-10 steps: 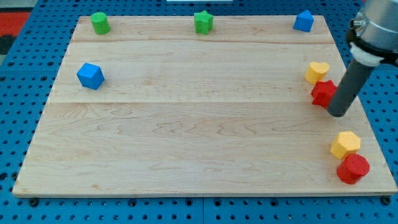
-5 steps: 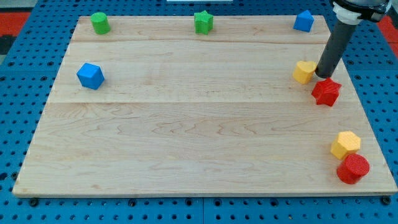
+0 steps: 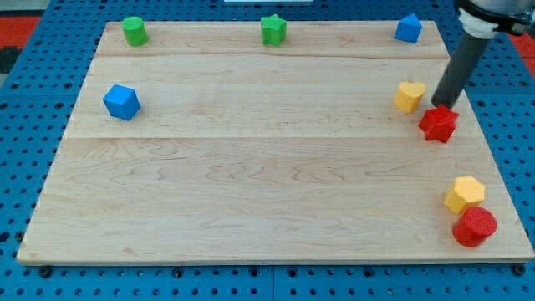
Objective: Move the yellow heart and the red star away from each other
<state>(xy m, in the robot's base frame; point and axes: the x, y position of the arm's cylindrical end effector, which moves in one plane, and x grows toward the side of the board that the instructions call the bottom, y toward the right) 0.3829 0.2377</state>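
With my tip (image 3: 443, 105) down at the board's 3 o'clock edge, it sits at the top of the red star (image 3: 438, 124), touching or nearly so, at about 12 o'clock of it. Yellow heart (image 3: 409, 96) is just beside the tip at its 9 o'clock, a small gap from the star, at the star's 10 o'clock. No pincer here, just a rod, so no open or closed state. Rest of the wooden board (image 3: 267, 167): yellow hexagon (image 3: 464, 194) touching red cylinder (image 3: 475, 226) at 4 o'clock; blue block (image 3: 409, 28) at 1; green star (image 3: 273, 29) at 12; green cylinder (image 3: 134, 31) at 11; blue cube (image 3: 122, 102) at 10.
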